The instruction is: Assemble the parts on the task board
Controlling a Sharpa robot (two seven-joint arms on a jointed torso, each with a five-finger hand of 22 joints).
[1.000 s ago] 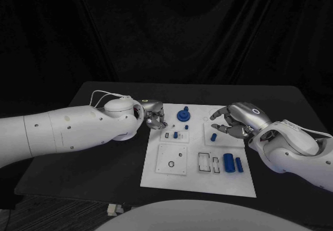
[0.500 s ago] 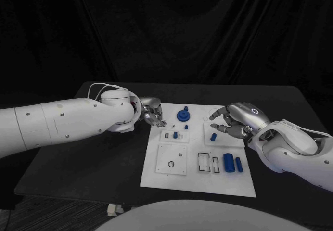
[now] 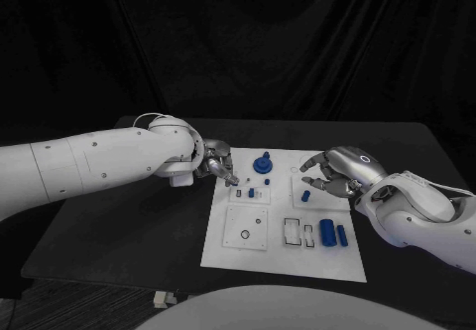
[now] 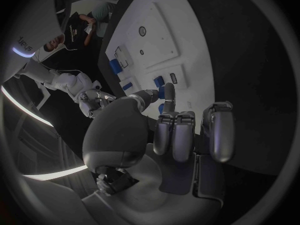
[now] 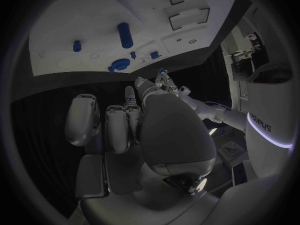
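Dim scene against black drapes; the white rectangular task board [image 3: 283, 254] stands out brightest; fisheye wrist views bend straight edges.

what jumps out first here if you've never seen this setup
The white task board in the middle of the black table, dotted with small blue parts, draws the eye first. Two silver hands flank its far end: the left hand at the far left corner, the right hand over the right side. A low, round blue knobbed part stands between them.

Matt white task board [image 3: 283, 258], black cloth backdrop [image 3: 298, 62]
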